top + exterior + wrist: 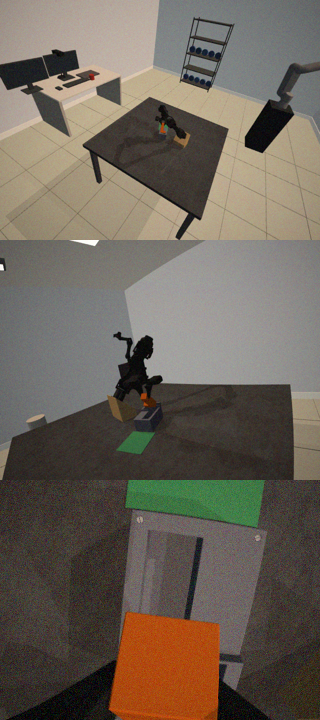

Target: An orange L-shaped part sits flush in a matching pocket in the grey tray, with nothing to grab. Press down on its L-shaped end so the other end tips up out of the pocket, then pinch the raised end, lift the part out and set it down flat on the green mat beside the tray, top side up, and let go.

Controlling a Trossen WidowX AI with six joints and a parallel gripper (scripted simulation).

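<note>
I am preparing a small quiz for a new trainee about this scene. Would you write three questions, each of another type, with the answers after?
1. Multiple choice: what does the claw hold?
A) a red cup
B) the orange part
C) a screw
D) nothing

2. True or false: the green mat lies beside the grey tray, at one end of it.

3. Fill in the missing word: in the top view, the cup standing on the pale desk is ____ in colour.

Key: 1. B; 2. True; 3. red
</note>
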